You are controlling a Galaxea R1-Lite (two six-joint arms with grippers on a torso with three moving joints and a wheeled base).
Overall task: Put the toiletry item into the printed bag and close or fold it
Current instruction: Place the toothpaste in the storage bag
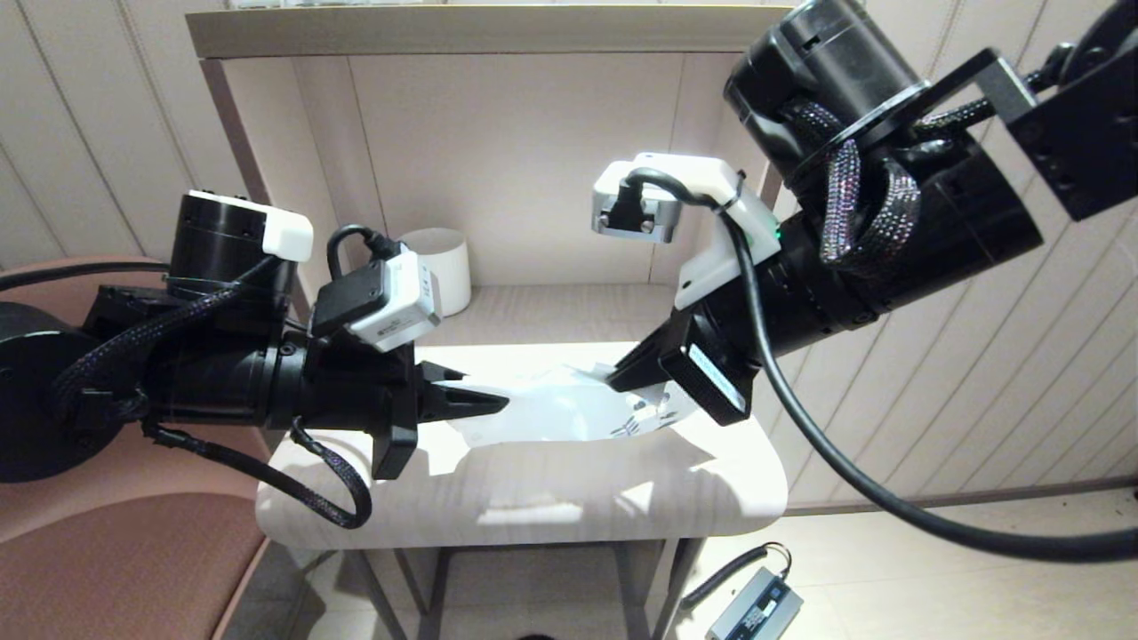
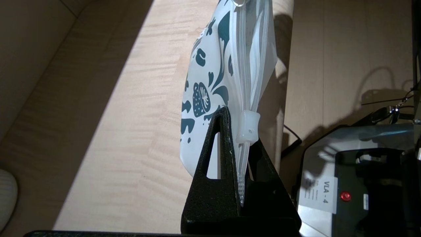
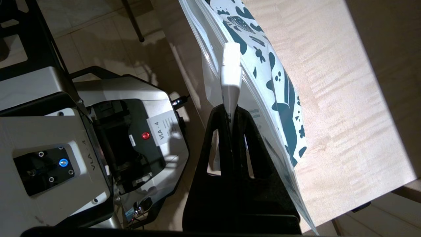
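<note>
The printed bag (image 1: 551,413), white with dark blue print at its right end, hangs stretched just above the small table (image 1: 533,498) between my two grippers. My left gripper (image 1: 493,403) is shut on the bag's zip edge at its left end. In the left wrist view that gripper (image 2: 241,131) pinches the edge just behind the clear slider (image 2: 247,126). My right gripper (image 3: 230,112) is shut on a white toiletry tube (image 3: 230,75), cap pointing forward, right against the bag's (image 3: 273,82) open edge. Whether the tube's tip is inside I cannot tell.
A white ribbed mug (image 1: 440,267) stands at the back left of the shelf recess. A brown chair (image 1: 133,551) is at the left. A power adapter (image 1: 756,604) lies on the floor below. The robot's base (image 3: 98,131) sits in front of the table.
</note>
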